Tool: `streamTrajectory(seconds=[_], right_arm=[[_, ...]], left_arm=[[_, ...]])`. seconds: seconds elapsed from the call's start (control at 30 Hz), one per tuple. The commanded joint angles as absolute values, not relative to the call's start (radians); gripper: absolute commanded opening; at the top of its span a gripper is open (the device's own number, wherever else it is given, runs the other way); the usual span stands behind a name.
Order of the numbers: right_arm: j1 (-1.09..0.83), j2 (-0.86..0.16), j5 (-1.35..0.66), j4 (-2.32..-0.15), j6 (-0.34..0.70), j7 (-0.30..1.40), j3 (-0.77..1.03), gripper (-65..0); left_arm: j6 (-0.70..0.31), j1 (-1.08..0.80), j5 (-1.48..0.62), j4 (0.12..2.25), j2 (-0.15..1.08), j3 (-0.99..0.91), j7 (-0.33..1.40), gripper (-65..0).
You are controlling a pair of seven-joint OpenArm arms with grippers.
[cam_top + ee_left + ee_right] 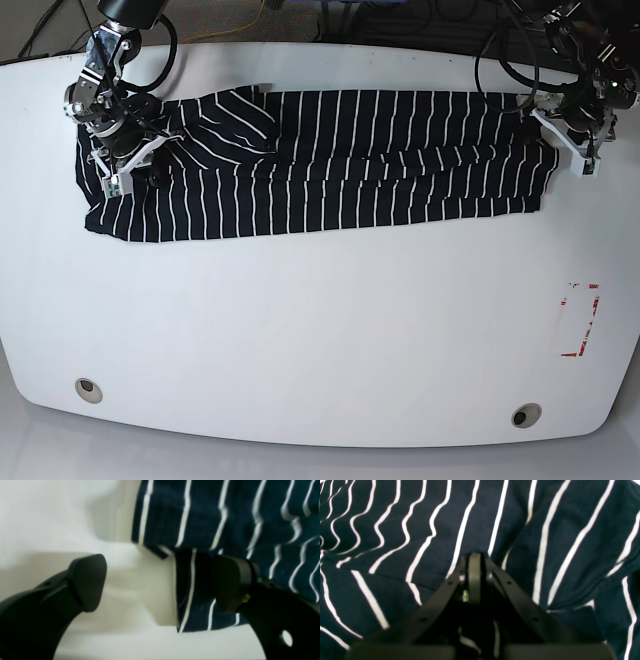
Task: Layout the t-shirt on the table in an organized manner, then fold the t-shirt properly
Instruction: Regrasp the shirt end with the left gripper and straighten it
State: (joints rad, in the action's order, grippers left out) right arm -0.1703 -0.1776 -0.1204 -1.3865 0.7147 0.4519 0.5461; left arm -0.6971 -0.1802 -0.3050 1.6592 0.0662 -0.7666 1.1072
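The black t-shirt with thin white stripes lies spread in a long band across the far half of the white table. At the shirt's end on the right of the base view, my left gripper is open, one fingertip over bare table and the other over the fabric edge. It grips nothing there. At the other end my right gripper is shut, with shirt fabric puckered around its tips.
A red-marked rectangle sits near the table's right edge. Two round grommets lie along the front edge. Cables hang behind the far edge, beside both arms.
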Motion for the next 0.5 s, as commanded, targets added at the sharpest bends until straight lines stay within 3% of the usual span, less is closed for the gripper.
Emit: streamTrajectory(seconds=[0.0,0.47], right_arm=[[-0.194,-0.176,-0.013,-1.360,0.698,0.595,0.539,-62.6],[-0.194,-0.177,-0.013,-1.360,0.698,0.595,0.539,-62.6]], left_arm=[[-0.698,-0.174,-0.315,1.675,0.076,-0.756,1.101,-1.0],[-0.698,-0.174,-0.407,1.675,0.074,-0.657,1.102,-1.2]])
